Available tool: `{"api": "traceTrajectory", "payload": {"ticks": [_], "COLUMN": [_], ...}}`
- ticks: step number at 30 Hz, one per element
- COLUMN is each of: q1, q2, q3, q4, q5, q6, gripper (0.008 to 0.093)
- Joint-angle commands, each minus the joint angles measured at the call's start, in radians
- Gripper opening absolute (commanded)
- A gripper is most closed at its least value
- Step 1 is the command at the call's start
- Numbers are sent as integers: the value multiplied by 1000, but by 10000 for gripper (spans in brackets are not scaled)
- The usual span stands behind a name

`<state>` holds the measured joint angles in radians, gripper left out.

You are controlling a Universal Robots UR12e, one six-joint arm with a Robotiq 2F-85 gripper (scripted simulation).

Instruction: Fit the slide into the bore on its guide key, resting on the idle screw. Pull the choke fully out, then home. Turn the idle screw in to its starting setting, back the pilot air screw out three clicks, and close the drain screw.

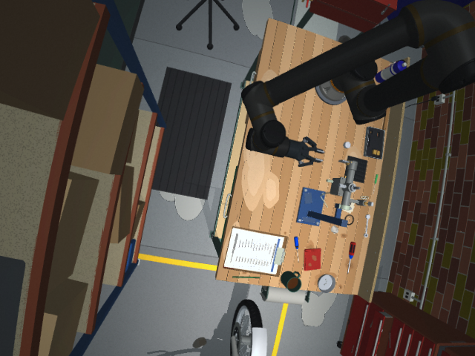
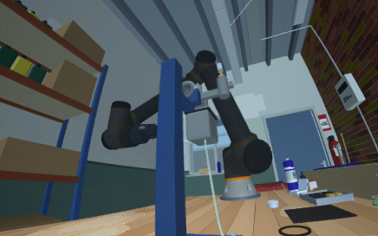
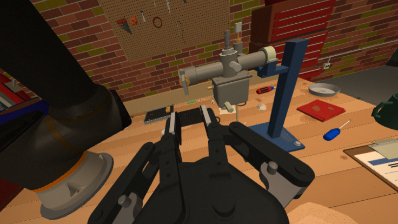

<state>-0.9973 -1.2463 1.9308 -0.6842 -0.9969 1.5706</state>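
My gripper (image 1: 319, 156) (image 3: 189, 119) hangs above the wooden bench, empty and partly open, some way short of the grey carburettor (image 1: 346, 184) (image 3: 229, 73). The carburettor is clamped on a blue stand (image 1: 320, 216) (image 3: 284, 92) (image 2: 171, 147). Its float bowl (image 2: 201, 128) hangs below the body, with a pale hose dropping from it. A slide stem and a brass fitting rise from the top of the body (image 3: 231, 41). A knurled screw (image 3: 235, 66) faces me on its side. In the second side camera the blue post hides my fingers.
The blue stand's base plate (image 3: 281, 136) lies just right of my fingers. A black ribbed mat (image 1: 358, 168) and parts tray (image 1: 374, 142) lie behind the carburettor. Screwdrivers (image 3: 335, 132) (image 1: 351, 255), a red book (image 3: 320, 109), clipboard (image 1: 255, 251), mug (image 1: 290, 280) and dish (image 3: 323, 89) lie to the right.
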Motion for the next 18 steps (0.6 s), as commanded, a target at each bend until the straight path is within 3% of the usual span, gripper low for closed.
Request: {"api": "traceTrajectory", "payload": {"ticks": [1,4,9,18], "q1": [0,-1,-2,-2], "q2": [-1,-2,-2,-2], "q3": [-1,1,1,2], "q4": [0,-1,-1,-1], "q5": [0,-2,-2,-3], "q6": [0,0,0,0], "gripper": [380,380,285,280]}}
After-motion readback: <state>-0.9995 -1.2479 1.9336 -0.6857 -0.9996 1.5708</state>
